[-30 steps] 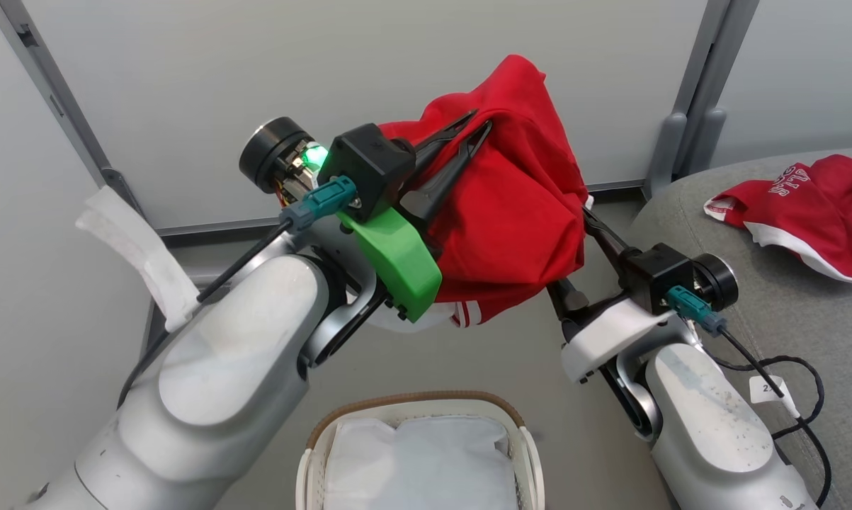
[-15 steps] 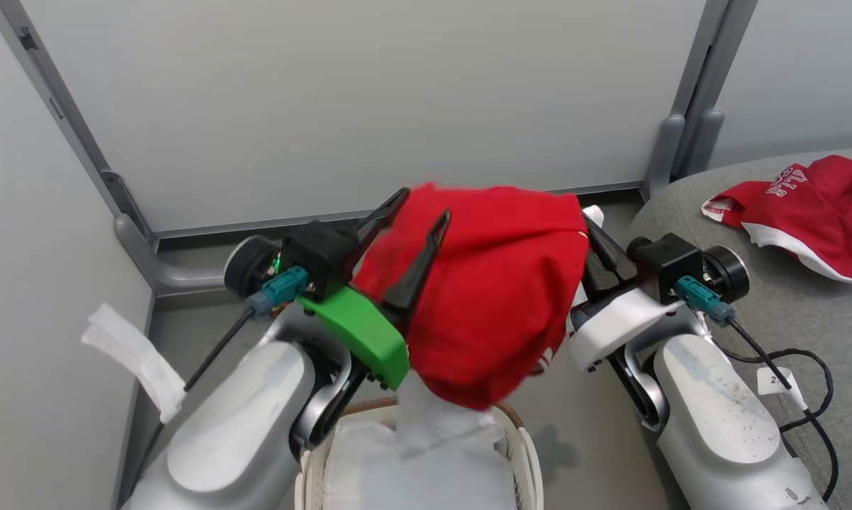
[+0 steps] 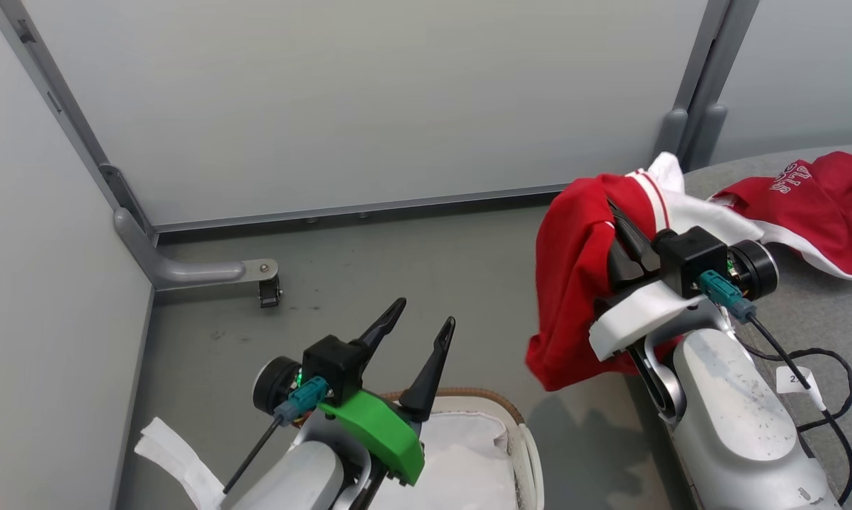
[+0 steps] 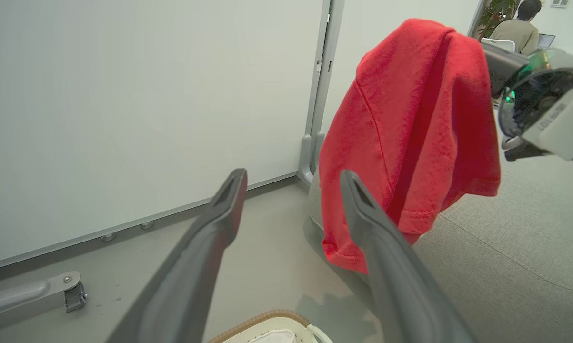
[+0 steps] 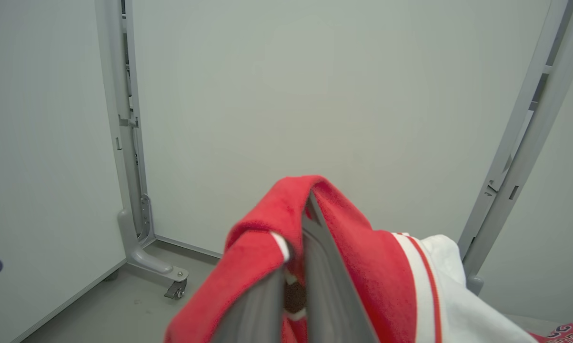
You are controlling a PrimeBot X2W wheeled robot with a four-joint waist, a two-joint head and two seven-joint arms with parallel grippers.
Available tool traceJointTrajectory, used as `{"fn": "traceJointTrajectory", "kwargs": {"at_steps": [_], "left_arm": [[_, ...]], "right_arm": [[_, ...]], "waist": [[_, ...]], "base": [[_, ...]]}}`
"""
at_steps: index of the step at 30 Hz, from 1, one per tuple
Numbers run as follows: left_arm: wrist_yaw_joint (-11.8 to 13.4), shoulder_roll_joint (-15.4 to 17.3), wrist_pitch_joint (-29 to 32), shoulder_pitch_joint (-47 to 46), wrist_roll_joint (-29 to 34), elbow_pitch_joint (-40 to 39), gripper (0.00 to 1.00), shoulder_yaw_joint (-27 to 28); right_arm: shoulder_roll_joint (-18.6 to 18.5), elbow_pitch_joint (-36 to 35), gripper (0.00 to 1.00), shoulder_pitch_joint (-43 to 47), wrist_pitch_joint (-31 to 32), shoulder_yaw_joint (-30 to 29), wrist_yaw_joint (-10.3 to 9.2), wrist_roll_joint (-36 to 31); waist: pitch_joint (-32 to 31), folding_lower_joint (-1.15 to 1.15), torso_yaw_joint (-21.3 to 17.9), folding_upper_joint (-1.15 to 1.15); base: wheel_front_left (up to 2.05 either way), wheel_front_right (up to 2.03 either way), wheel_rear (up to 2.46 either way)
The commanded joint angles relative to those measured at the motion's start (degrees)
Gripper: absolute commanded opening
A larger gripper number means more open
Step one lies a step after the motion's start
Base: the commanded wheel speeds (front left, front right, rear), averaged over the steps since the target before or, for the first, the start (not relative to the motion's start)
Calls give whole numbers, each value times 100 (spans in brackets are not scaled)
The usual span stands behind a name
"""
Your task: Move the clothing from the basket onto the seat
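Observation:
My right gripper (image 5: 299, 228) is shut on a red garment (image 3: 571, 283) with white trim, and the cloth drapes over its fingers and hangs down beside the grey sofa's (image 3: 808, 319) near edge. In the left wrist view that garment (image 4: 410, 119) hangs off the right arm, above the sofa (image 4: 505, 247). A second red garment with white lettering (image 3: 815, 205) lies on the sofa. My left gripper (image 3: 426, 313) stands open and empty just above the basket's brown rim (image 3: 493, 398). White liner shows inside the basket.
Pale partition walls close off the back and left, with a grey foot and caster (image 3: 268, 290) on the floor. A black cable (image 3: 815, 354) trails from my right arm over the sofa. A person (image 4: 515, 26) sits far off.
My left gripper has let go of the red garment and dropped down to the basket. My right gripper has closed on the garment near the sofa's edge.

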Motion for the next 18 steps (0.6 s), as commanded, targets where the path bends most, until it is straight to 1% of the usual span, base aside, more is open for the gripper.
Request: {"fn": "traceJointTrajectory", "kwargs": {"at_steps": [1, 8, 14, 18], "left_arm": [[-21, -35, -44, 136, 58, 71, 100, 2], [-58, -187, -95, 409, 111, 307, 100, 69], [-97, -326, -90, 617, 281, 262, 100, 254], [-118, -398, -90, 744, 456, 223, 100, 359]], "right_arm": [[-15, -31, 0, 62, -28, -29, -8, -46], [-16, -64, 0, 148, -28, -110, -8, -51], [-16, -76, 0, 203, -28, -119, -8, -7], [-17, -123, 0, 302, -28, -283, -8, -70]], "waist": [[6, 0, 0, 0], [14, 0, 18, 0], [21, 0, 45, 0], [41, 0, 7, 0]], "base": [[0, 0, 0], [0, 0, 0], [0, 0, 0], [0, 0, 0]]}}
